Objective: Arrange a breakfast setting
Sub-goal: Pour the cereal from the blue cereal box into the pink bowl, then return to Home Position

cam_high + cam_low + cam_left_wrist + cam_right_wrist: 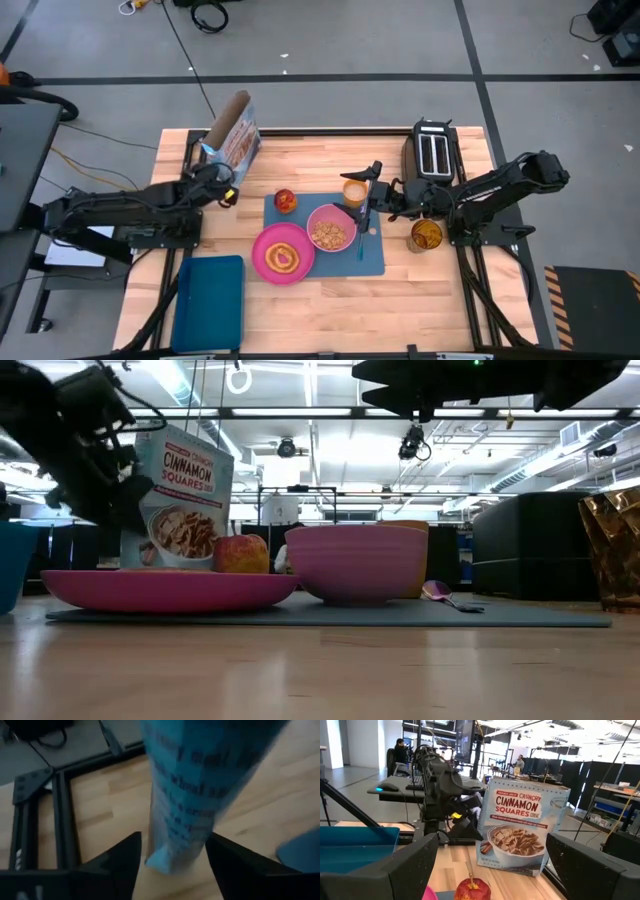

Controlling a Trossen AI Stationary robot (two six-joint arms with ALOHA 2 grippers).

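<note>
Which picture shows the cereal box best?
The right wrist view: the cereal box stands upright with its whole front and name showing. The low view shows its front partly behind the left end effector. The high view sees it only from above. The left wrist view shows one blurry edge between that end effector's fingers.

Upright cereal box (183,495) behind the pink plate (170,589), apple (241,554) and bowl (356,562) on the placemat (520,616)

Bare table (420,300) lies free at the frame's lower right; the toaster (432,150) blocks the upper right.
</note>
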